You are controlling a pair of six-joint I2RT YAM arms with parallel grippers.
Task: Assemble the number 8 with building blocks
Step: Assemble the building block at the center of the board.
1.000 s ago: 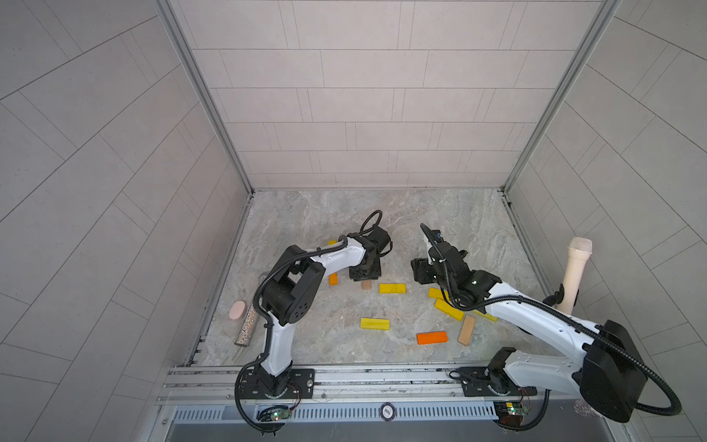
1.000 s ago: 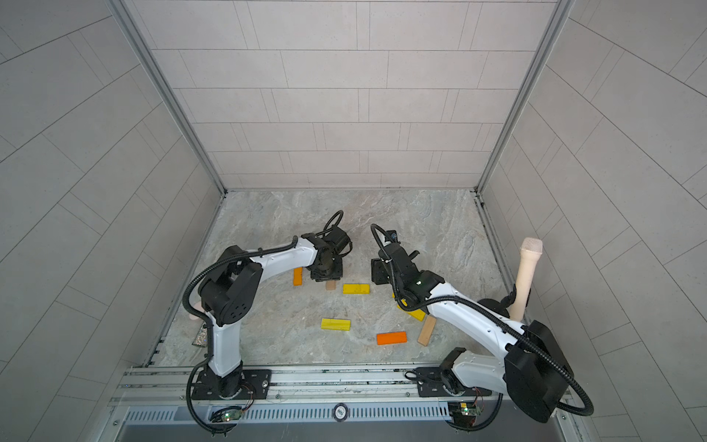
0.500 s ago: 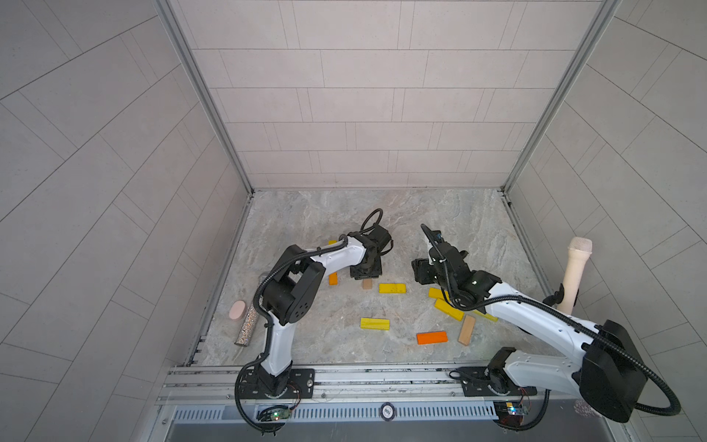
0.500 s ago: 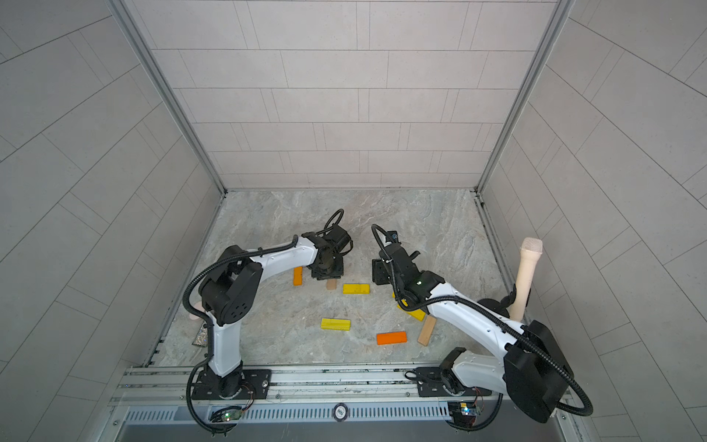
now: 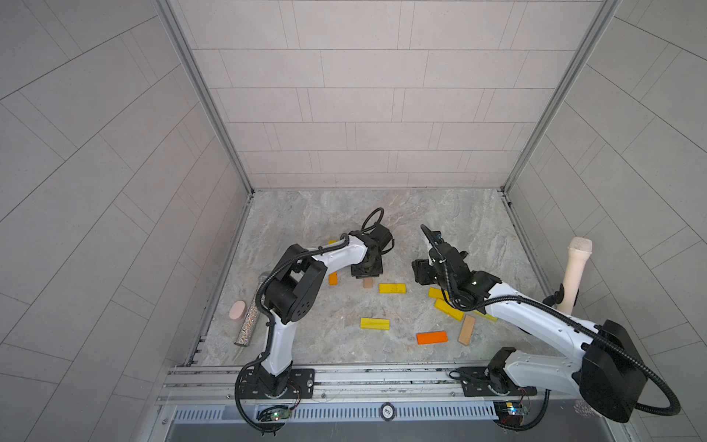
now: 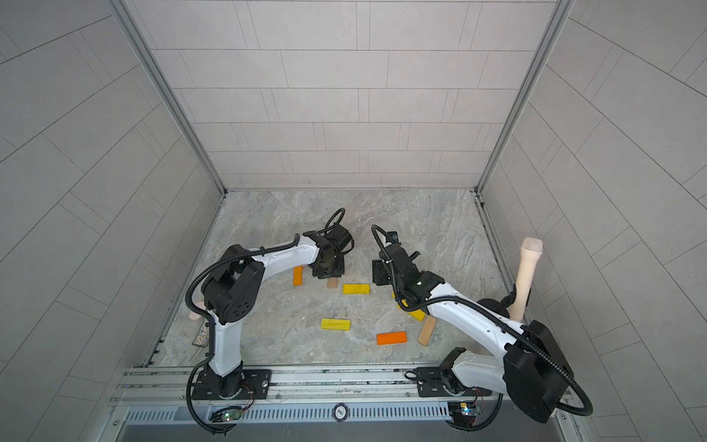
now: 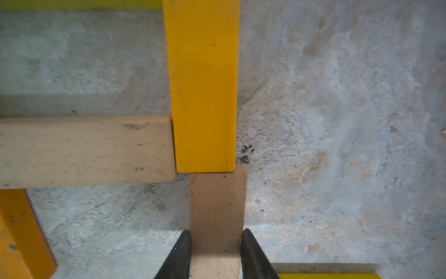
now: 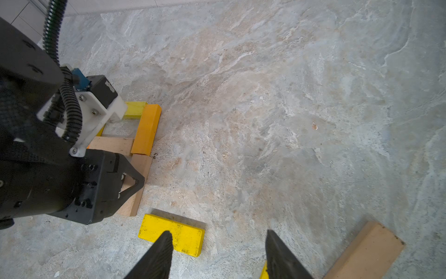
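Tan block [image 7: 217, 212] tight between the left fingers [image 7: 180, 256], end-on against a yellow-orange block [image 7: 202, 96]; right fingers [image 8: 158, 256] apart, empty.

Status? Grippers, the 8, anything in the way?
Left gripper shut on tan block, butted against orange-yellow bar's end. Right gripper open, empty. Number 8 part-built. Loose yellow block near tan block's free end.

White arms [image 5: 340, 258], black ribbed cables [image 8: 70, 105]
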